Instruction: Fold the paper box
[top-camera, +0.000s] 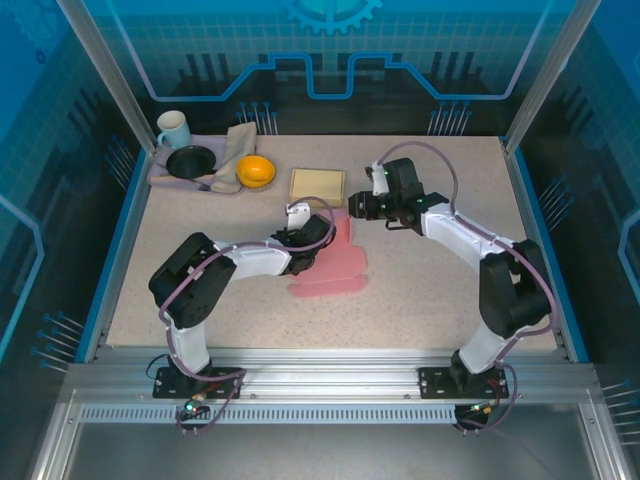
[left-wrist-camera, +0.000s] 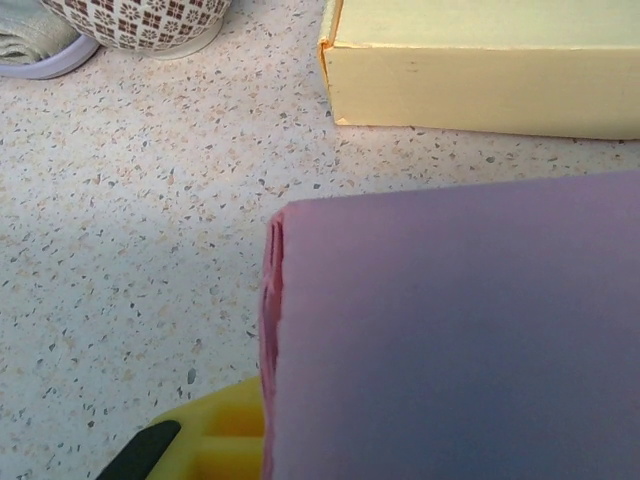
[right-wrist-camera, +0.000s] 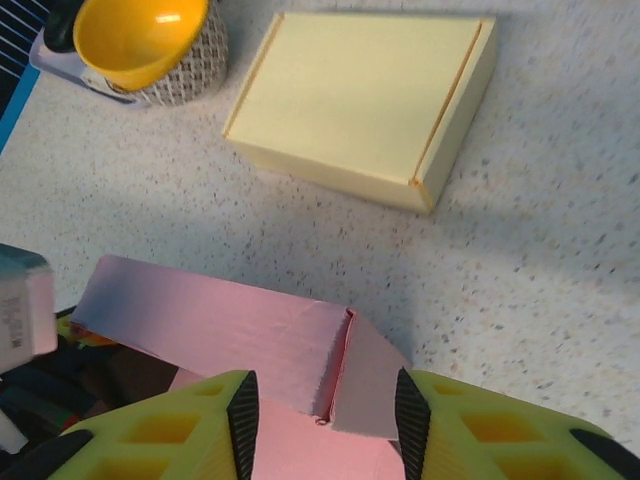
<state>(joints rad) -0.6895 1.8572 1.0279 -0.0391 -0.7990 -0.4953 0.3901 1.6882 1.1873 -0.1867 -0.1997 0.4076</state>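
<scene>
Card in pink, the paper box (top-camera: 335, 268) lies mostly flat at the middle of the bench (top-camera: 450, 300) as seen from above. It sits between the two arms, with the left jaws at its left side and the right jaws at its far edge, so each arm has one panel to work. A finished yellow box (top-camera: 317, 184) sits just beyond it, and a tray (top-camera: 152, 178) of dishes stands well apart at the far left. From the left wrist, a pink panel stands lifted right in front of the lens, its cut edge upright beside one yellow finger (left-wrist-camera: 215, 445). The left jaws are drawn narrow and appear to pinch this panel, most likely to hold it up as a wall while another side is creased. The yellow box lies beyond, apart from it. From the right wrist, the right jaws stand partly apart and grip nothing, their fingers (right-wrist-camera: 190, 435) straddling a folded corner where a small flap meets the raised wall. The corner sits between the pads without clear contact, which suggests they are lined up to press that flap in.
</scene>
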